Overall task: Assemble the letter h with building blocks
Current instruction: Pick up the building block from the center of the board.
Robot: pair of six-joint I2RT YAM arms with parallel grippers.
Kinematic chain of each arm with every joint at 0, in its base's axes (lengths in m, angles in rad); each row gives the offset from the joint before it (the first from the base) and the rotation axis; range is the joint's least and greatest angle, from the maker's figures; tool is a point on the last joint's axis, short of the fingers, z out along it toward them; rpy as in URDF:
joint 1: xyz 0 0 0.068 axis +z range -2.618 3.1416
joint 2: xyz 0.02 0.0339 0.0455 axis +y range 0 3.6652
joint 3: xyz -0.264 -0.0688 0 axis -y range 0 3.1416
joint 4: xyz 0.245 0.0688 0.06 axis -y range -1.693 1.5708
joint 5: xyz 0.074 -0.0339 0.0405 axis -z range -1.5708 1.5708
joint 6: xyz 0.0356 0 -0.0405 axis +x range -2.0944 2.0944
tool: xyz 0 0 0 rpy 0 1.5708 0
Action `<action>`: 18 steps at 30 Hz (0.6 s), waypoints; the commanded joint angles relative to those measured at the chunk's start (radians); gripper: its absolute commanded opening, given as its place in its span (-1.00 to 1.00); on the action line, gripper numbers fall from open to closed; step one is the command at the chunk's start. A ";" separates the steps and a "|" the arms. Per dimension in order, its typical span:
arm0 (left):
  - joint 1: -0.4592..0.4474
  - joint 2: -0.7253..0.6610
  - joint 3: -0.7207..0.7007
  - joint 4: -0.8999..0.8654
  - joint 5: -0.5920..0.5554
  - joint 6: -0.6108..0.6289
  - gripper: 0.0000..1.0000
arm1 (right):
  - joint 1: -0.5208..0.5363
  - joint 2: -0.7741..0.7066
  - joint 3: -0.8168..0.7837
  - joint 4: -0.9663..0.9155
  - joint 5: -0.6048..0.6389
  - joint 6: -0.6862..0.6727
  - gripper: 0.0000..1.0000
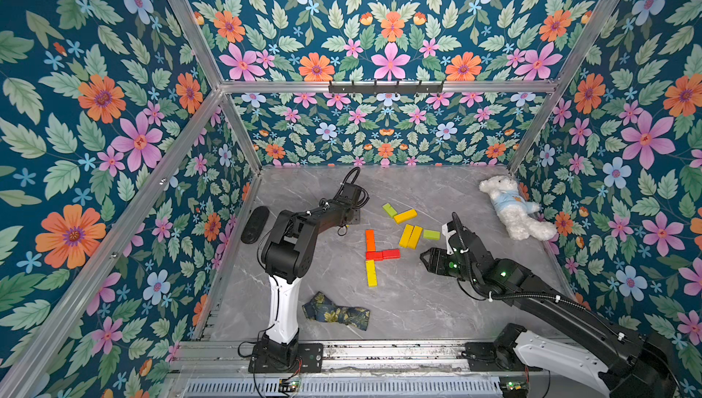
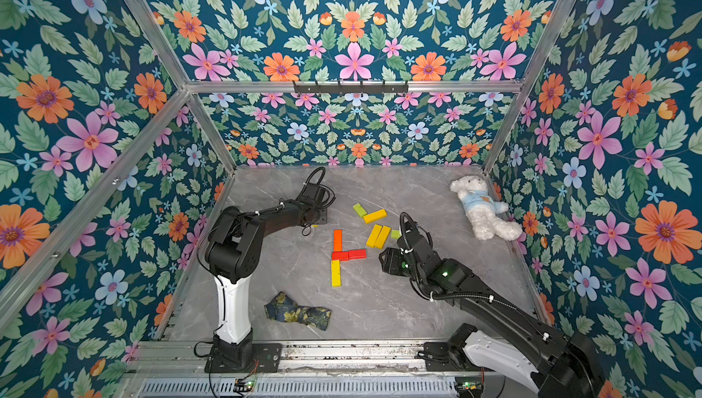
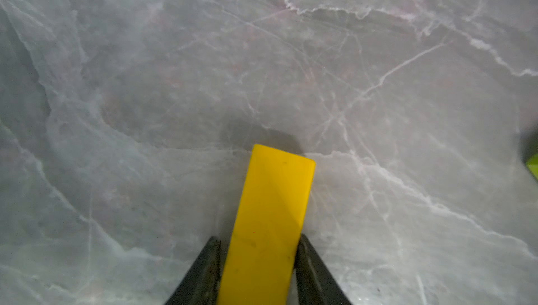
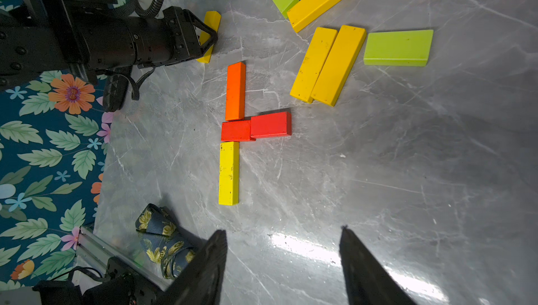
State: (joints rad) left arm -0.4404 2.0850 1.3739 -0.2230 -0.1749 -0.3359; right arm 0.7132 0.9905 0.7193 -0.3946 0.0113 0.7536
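Observation:
My left gripper (image 3: 258,237) is closing on a yellow block (image 3: 273,216), one finger on each long side. The right wrist view shows that gripper (image 4: 210,38) and block (image 4: 210,21) left of the build. The build lies mid-table: an orange block (image 1: 370,240), two red blocks (image 1: 374,256) (image 1: 391,253) side by side, and a yellow block (image 1: 371,273) in line below. Loose blocks lie behind it: a lime one (image 1: 389,210), an amber one (image 1: 405,216), two yellow ones (image 1: 406,235) (image 1: 415,237) and another lime one (image 1: 431,234). My right gripper (image 4: 283,229) stands open and empty over bare table, right of the build.
A white plush bear (image 1: 513,206) lies at the back right. A folded dark floral cloth (image 1: 336,312) sits near the front, left of centre. A black oval object (image 1: 254,224) lies by the left wall. Floral walls close in the marble table (image 1: 418,308) on three sides.

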 commanded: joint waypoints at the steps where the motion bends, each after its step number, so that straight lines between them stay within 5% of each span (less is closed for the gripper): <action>1: 0.003 0.018 -0.009 -0.113 -0.016 0.017 -0.29 | 0.001 0.002 0.008 0.004 0.013 0.000 0.28; 9: 0.003 -0.006 -0.010 -0.104 -0.039 -0.002 -1.00 | 0.001 0.000 0.009 -0.003 0.023 0.000 0.28; 18: -0.018 -0.209 -0.074 -0.066 -0.068 -0.068 -1.00 | -0.004 0.002 0.002 0.000 0.044 0.008 0.28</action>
State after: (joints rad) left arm -0.4458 1.9400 1.3140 -0.2977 -0.2184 -0.3660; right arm 0.7120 0.9928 0.7227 -0.3954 0.0307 0.7540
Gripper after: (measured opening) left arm 0.329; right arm 0.639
